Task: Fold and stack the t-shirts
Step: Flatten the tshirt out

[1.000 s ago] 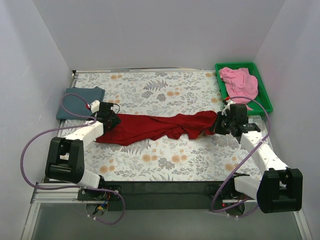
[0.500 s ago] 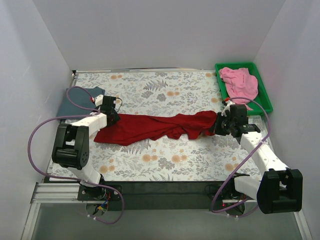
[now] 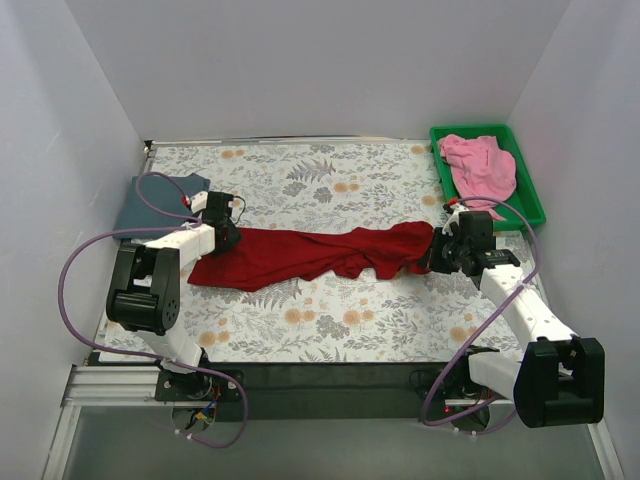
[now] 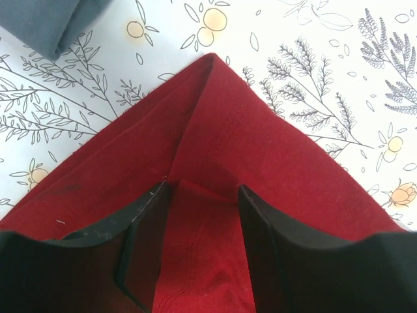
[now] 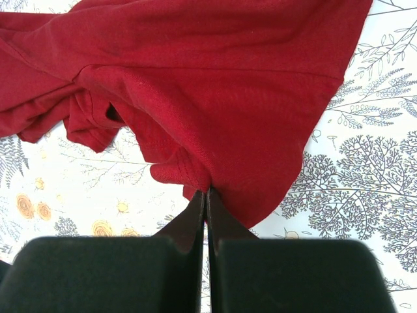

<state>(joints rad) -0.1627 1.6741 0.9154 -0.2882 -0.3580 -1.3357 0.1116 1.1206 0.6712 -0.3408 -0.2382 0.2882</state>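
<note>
The dark red t-shirt (image 3: pixel 310 252) lies stretched in a long band across the middle of the table. My left gripper (image 3: pixel 228 238) is at its left end. In the left wrist view the jaws (image 4: pixel 203 189) stand apart over the red cloth (image 4: pixel 247 143), with a fold of it between them. My right gripper (image 3: pixel 432 255) is at the shirt's right end, shut on a hem of the cloth (image 5: pixel 215 78); its jaws (image 5: pixel 207 190) are pressed together. The slate blue-grey shirt (image 3: pixel 150 205) lies folded at the far left. The pink shirt (image 3: pixel 480 165) lies crumpled in the bin.
The green plastic bin (image 3: pixel 532 195) stands at the back right, just behind my right gripper. A corner of the blue-grey shirt (image 4: pixel 58 19) shows just beyond the red shirt's left end. White walls close in the table on three sides.
My left arm has moved a little and its gripper has shifted slightly at the shirt's left end. The right gripper has barely moved and still holds the cloth.
</note>
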